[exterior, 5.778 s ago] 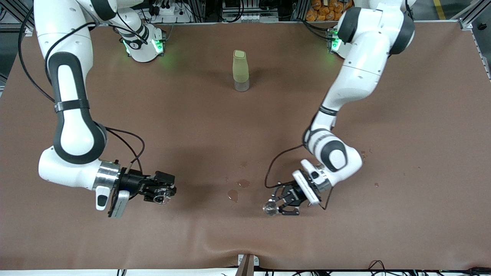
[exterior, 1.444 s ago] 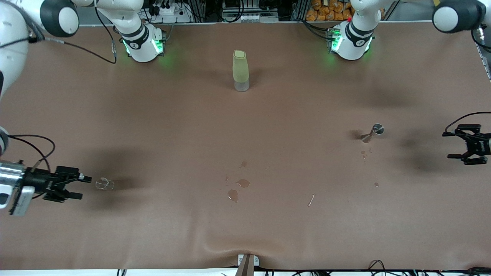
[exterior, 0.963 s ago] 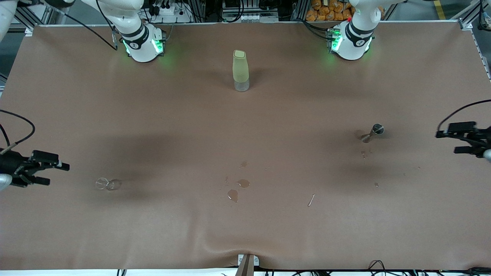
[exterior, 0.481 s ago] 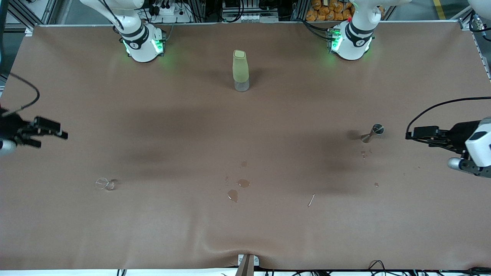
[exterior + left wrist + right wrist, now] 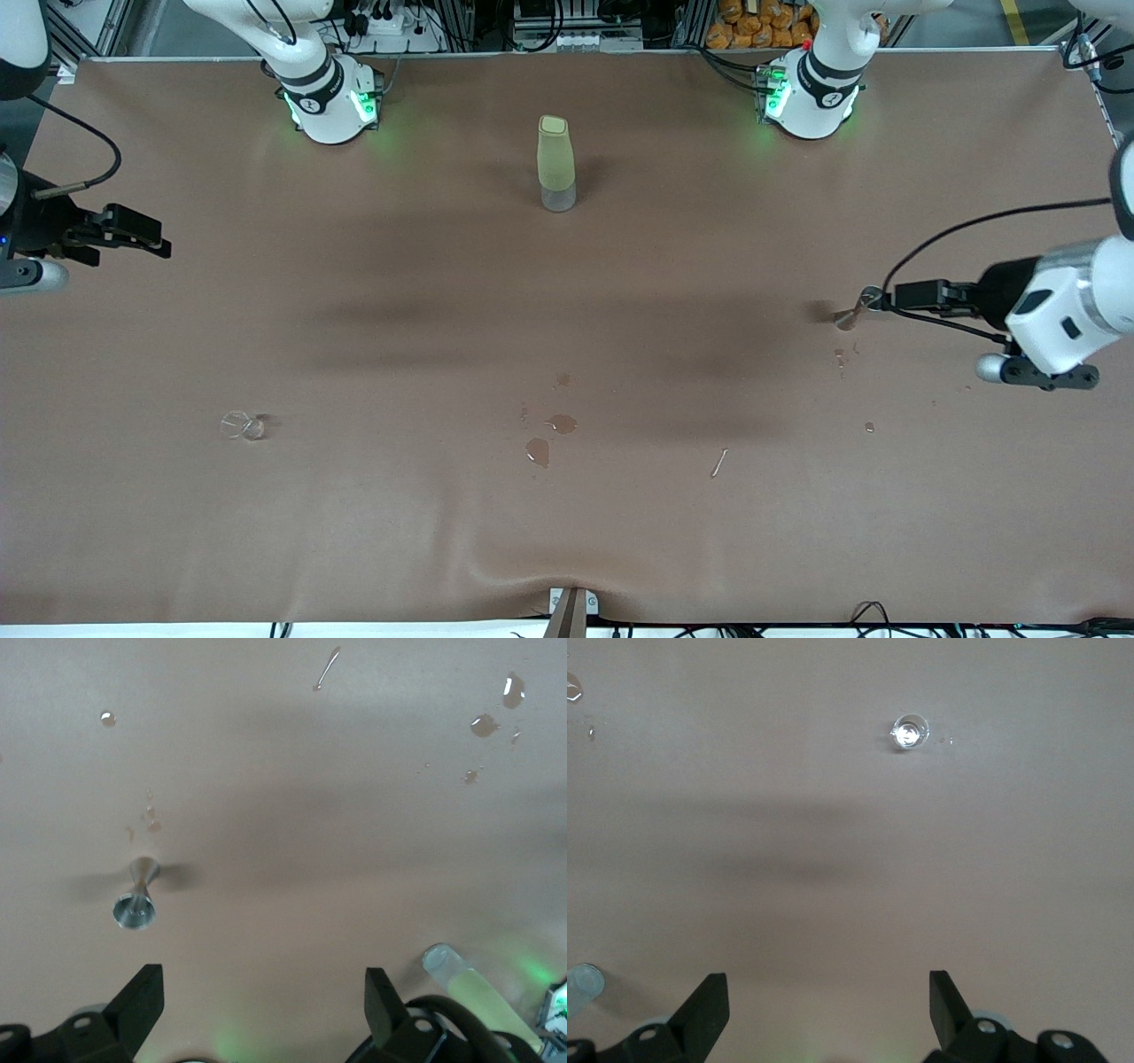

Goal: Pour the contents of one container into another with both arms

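A small clear glass (image 5: pixel 241 426) (image 5: pixel 909 731) stands on the brown table toward the right arm's end. A metal hourglass-shaped jigger (image 5: pixel 864 306) (image 5: pixel 135 899) stands toward the left arm's end. My right gripper (image 5: pixel 162 241) (image 5: pixel 827 1001) hangs open and empty over the table's edge at its own end, well apart from the glass. My left gripper (image 5: pixel 899 295) (image 5: pixel 263 1001) is open and empty in the air, close by the jigger in the front view. Both arms reach in from the table's ends.
A tall pale green bottle (image 5: pixel 556 164) (image 5: pixel 469 979) stands between the two arm bases. Several small puddles (image 5: pixel 549 434) lie mid-table nearer the front camera, with drops (image 5: pixel 840 357) by the jigger. A thin streak of liquid (image 5: pixel 718 462) lies nearby.
Both grippers let go of the glass and the jigger, which now stand on the table. The arms swung out to the table's ends; lately the left gripper has drifted back toward the jigger.
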Motion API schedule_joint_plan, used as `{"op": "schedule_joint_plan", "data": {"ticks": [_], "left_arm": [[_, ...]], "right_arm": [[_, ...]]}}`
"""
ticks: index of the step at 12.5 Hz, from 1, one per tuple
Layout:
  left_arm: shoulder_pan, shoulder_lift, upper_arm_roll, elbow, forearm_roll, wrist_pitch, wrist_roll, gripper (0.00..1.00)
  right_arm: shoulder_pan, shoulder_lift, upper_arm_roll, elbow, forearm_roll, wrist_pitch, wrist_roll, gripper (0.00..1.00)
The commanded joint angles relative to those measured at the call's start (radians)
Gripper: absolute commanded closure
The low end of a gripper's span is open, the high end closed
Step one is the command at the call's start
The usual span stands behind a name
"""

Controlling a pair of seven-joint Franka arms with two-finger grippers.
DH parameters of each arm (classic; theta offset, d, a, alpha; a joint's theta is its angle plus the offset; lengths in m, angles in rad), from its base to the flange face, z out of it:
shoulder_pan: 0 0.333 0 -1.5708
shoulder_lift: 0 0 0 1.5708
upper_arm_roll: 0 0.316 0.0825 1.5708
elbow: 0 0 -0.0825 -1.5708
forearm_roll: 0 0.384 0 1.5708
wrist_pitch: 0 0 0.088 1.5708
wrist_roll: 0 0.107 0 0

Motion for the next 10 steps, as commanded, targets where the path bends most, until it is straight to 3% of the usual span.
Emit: {"op": "schedule_joint_plan", "data": {"ticks": [1,2,3,5,7,10], "left_arm": [[0.027,-0.157,-0.089,-0.214,0.118,0.091,-0.066,0.00],[0.045,-0.248,-0.094,-0.358,0.123,0.190,-0.065,0.00],[0.073,-0.301,-0.119,-0.430,0.123,0.237,-0.056,0.00],[0.140,-0.337,-0.193,-0.437,0.124,0.226,-0.075,0.00],[0.145,-0.386,-0.213,-0.466,0.129,0.220,-0.230,0.00],[0.146,-0.424,-0.221,-0.467,0.215,0.184,-0.273,0.00]], "right_arm": [[-0.021,-0.055,0.024,-0.034,-0.067,0.018,0.007,0.00],[-0.020,-0.056,0.025,-0.033,-0.076,0.021,0.007,0.00],[-0.021,-0.059,0.025,-0.033,-0.078,0.021,0.007,0.00],[-0.021,-0.072,0.019,-0.030,-0.064,0.044,0.019,0.00],[-0.034,-0.078,0.015,-0.030,-0.052,0.081,0.022,0.00],[-0.044,-0.079,0.013,-0.014,-0.021,0.072,0.097,0.00]]}}
